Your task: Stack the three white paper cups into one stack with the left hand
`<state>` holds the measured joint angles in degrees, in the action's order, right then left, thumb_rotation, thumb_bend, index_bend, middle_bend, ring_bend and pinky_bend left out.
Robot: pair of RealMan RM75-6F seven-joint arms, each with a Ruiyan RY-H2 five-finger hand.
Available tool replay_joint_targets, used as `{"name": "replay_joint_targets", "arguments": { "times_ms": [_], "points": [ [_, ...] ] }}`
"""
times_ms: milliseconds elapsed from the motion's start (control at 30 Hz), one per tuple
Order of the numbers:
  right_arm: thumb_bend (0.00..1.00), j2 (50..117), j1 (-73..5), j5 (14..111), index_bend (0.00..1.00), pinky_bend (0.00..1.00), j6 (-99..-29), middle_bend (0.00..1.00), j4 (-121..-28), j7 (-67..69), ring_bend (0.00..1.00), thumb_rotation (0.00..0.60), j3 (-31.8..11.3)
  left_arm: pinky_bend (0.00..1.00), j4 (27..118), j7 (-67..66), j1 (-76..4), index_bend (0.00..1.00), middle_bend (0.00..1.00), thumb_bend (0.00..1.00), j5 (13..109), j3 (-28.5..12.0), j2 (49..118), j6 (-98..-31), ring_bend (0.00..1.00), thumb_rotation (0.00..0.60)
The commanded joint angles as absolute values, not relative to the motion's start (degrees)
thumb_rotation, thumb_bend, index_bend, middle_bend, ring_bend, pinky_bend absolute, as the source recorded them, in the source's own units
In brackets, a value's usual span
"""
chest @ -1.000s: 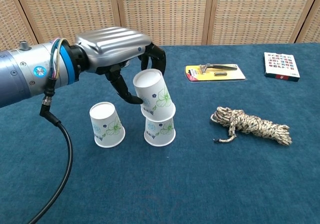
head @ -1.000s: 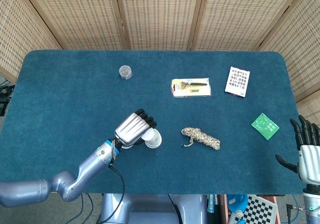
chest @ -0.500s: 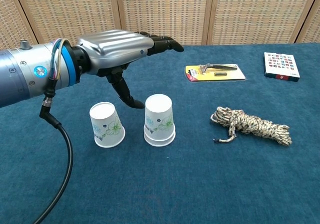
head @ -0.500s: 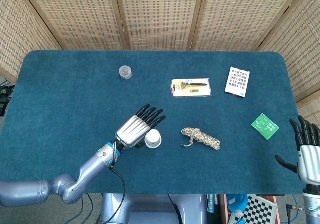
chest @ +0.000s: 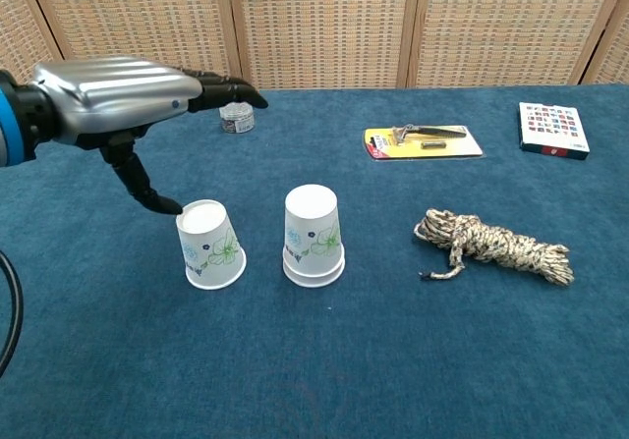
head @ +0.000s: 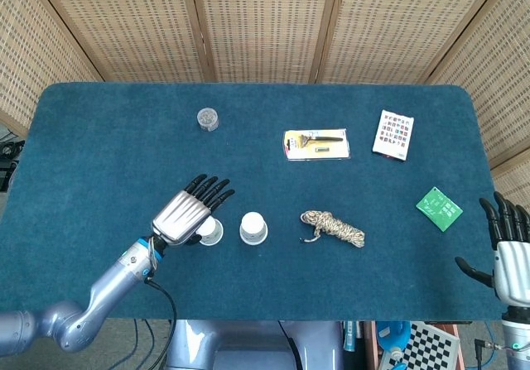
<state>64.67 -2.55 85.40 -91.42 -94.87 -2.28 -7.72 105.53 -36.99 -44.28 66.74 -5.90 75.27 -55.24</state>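
Cups on blue worktop, left hand spread above the single one

Stack of two cups (chest: 314, 237) upside down near the middle of the worktop (chest: 324, 360), one nested over the other, both rims showing at the base. Third paper cup (chest: 209, 245) also inverted, just left of the stack and apart from it, green flower print on its side. Nothing visible inside any of them. Seen from above as two white circles side by side (head: 252, 228) (head: 210, 232).

Left hand (chest: 123, 100) held flat above and behind the single cup, fingers (chest: 228, 90) stretched out and apart, holding nothing. Thumb (chest: 145, 187) pointing down, its dark tip right at the cup's upper edge; touching or just short, cannot tell. In the head view, same hand (head: 185, 211) partly covering that cup. Right hand (head: 507, 250) at the far right edge of the worktop, fingers pointing forward and spread, empty, well apart from everything else.

Coil of rope (chest: 488, 244) right of the stack. Yellow card with a tool (chest: 425, 141) further back, box with a coloured grid (chest: 553, 129) at the far right, green packet (head: 439, 209) near the right edge, small round tin (chest: 236, 118) at the back left. Dark blue carpet-like covering on the worktop. Woven wicker screens (head: 265, 22) behind.
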Motion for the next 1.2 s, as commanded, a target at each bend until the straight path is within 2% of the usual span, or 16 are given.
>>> {"name": "replay_joint_targets", "arguments": {
  "times_ms": [33, 167, 367, 467, 533, 600, 667, 900, 1200],
  "points": [
    [0.0, 64.8, -2.6, 85.4, 0.03, 0.0, -91.4, 0.0, -94.9, -2.5, 0.0, 0.6, -7.7, 0.1, 101.3, -33.1, -43.4, 0.0, 0.0, 0.18, 65.1, -4.1, 76.6, -53.1, 0.0, 0.6],
    [0.0, 64.7, -2.7, 84.9, 0.03, 0.0, -91.0, 0.0, -94.8, -2.1, 0.0, 0.6, -7.9, 0.11, 97.2, -30.1, -43.6, 0.0, 0.0, 0.18, 66.1, -3.5, 78.9, -51.8, 0.01, 0.6],
    [0.0, 64.4, -2.6, 84.3, 0.03, 0.0, -91.1, 0.0, -94.6, -1.3, 0.0, 0.6, -8.2, 0.16, 93.8, -29.1, -44.4, 0.0, 0.01, 0.19, 64.4, -3.3, 82.2, -50.1, 0.07, 0.6],
    [0.0, 64.3, -2.6, 84.3, 0.03, 0.0, -91.0, 0.0, -94.6, -1.1, 0.0, 0.6, -8.2, 0.23, 93.4, -28.9, -44.6, 0.03, 0.13, 0.19, 63.9, -3.4, 82.7, -49.8, 0.17, 0.6],
    [0.0, 64.3, -2.6, 84.3, 0.03, 0.0, -91.0, 0.0, -94.6, -1.0, 0.0, 0.6, -8.2, 0.29, 92.9, -29.1, -44.7, 0.15, 0.28, 0.19, 63.9, -3.4, 83.1, -50.0, 0.28, 0.6],
    [0.0, 64.2, -2.6, 84.3, 0.03, 0.0, -91.0, 0.0, -94.5, -0.8, 0.0, 0.6, -8.2, 0.32, 92.5, -29.5, -44.6, 0.27, 0.38, 0.19, 63.8, -3.4, 83.5, -50.7, 0.36, 0.6],
    [0.0, 64.2, -2.5, 84.2, 0.03, 0.0, -91.0, 0.0, -94.5, -0.5, 0.0, 0.6, -8.2, 0.34, 92.0, -30.3, -44.5, 0.34, 0.44, 0.19, 64.0, -3.4, 84.1, -52.0, 0.41, 0.6],
    [0.0, 64.1, -2.6, 84.4, 0.03, 0.0, -90.8, 0.0, -94.4, -0.3, 0.0, 0.6, -8.1, 0.36, 91.3, -31.7, -44.0, 0.43, 0.5, 0.19, 64.2, -3.6, 85.1, -54.4, 0.47, 0.6],
    [0.0, 64.0, -2.6, 84.5, 0.03, 0.0, -90.6, 0.0, -94.6, -0.1, 0.0, 0.6, -7.9, 0.36, 94.3, -28.2, -43.3, 0.43, 0.5, 0.19, 67.7, -5.0, 82.3, -57.1, 0.47, 0.6]
  ]
}}
